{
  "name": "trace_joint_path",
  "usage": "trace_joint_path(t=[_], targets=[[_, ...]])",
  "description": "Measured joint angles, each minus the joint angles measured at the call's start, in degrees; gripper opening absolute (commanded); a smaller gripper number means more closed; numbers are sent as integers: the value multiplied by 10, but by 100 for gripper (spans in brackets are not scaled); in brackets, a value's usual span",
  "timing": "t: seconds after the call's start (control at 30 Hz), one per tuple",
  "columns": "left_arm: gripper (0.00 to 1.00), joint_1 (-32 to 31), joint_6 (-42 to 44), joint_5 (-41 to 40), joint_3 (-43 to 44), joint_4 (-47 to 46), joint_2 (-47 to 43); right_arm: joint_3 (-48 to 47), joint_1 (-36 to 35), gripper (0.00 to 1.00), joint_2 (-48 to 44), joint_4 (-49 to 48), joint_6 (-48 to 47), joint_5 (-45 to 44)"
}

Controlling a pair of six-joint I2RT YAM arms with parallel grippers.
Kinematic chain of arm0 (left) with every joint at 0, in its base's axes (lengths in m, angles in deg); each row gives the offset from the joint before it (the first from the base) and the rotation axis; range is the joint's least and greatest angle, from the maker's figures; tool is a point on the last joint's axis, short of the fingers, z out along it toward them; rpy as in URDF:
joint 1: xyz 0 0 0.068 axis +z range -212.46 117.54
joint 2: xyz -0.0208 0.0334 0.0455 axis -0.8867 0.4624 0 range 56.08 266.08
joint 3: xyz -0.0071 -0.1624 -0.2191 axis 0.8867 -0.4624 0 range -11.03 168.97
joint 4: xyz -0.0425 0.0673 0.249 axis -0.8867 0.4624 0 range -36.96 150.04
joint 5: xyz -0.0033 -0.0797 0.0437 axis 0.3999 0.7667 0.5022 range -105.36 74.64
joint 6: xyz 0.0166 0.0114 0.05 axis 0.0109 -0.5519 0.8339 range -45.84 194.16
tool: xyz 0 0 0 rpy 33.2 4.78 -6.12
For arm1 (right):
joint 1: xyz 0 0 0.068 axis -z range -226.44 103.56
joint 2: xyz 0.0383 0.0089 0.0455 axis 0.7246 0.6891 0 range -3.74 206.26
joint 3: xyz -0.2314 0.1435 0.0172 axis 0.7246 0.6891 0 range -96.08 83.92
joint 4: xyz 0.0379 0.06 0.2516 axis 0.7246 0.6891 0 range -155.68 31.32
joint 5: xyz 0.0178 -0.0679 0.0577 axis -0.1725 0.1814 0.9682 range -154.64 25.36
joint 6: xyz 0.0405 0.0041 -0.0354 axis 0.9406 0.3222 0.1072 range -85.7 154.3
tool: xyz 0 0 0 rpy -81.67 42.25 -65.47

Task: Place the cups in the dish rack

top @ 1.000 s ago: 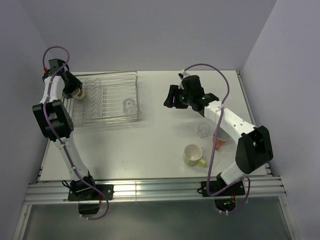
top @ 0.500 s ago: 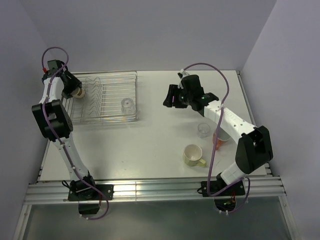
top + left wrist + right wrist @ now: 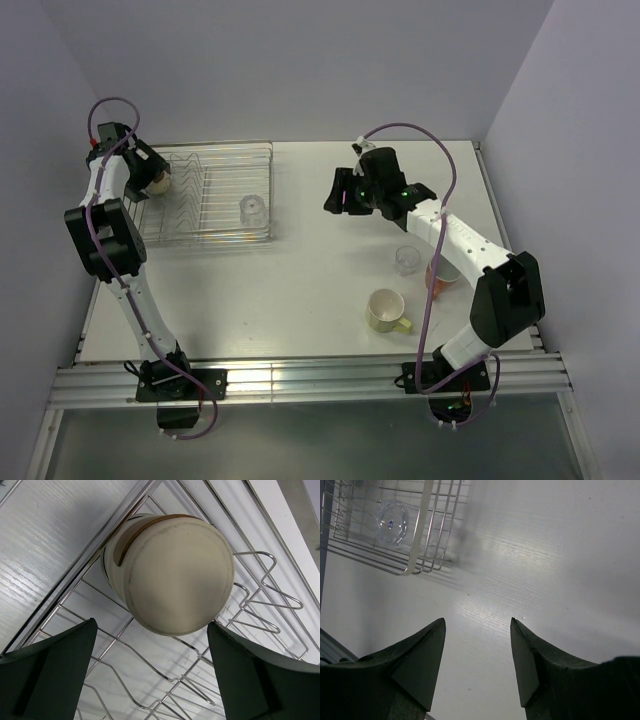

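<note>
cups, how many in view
5: cream cup and clear glass in the rack; second glass, orange mug, yellow-green mug on the table. Orange mug partly hidden by right arm.

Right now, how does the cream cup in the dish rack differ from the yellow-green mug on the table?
The cream cup sits in the dish rack, base showing; the yellow-green mug stands mouth-up on the table. The mug has a handle; the cup shows none. Both are pale.

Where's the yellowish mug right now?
Seen from above, the yellowish mug stands on the table's near right part, close to a clear glass.
</note>
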Motion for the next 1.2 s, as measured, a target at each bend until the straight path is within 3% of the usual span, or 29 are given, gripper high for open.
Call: trace_joint_path(t=[0.57, 1.0, 1.2], targets=[[98, 2, -2, 6, -14, -3, -37, -4, -4, 62, 3, 10, -6, -14], [97, -9, -1, 39, -89, -18, -195, -11, -6, 62, -7, 34, -13, -51], [97, -50, 5, 41, -140, -16, -323, -8, -16, 62, -95, 82, -15, -111]])
